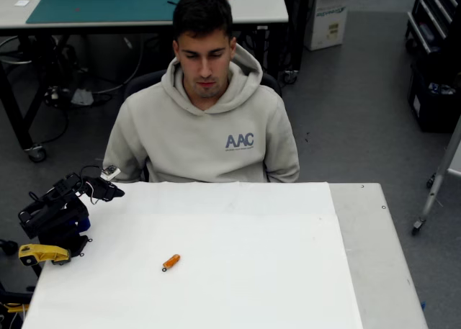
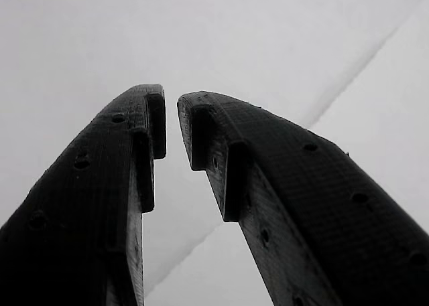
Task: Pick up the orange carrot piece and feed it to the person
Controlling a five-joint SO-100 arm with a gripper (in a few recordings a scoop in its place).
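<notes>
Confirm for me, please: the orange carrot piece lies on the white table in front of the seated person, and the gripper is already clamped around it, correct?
Not quite. The orange carrot piece does lie on the white table in front of the seated person, but the gripper is not clamped on it. The overhead view shows it apart, at the table's left edge, and the wrist view shows nothing between its fingers.
</notes>
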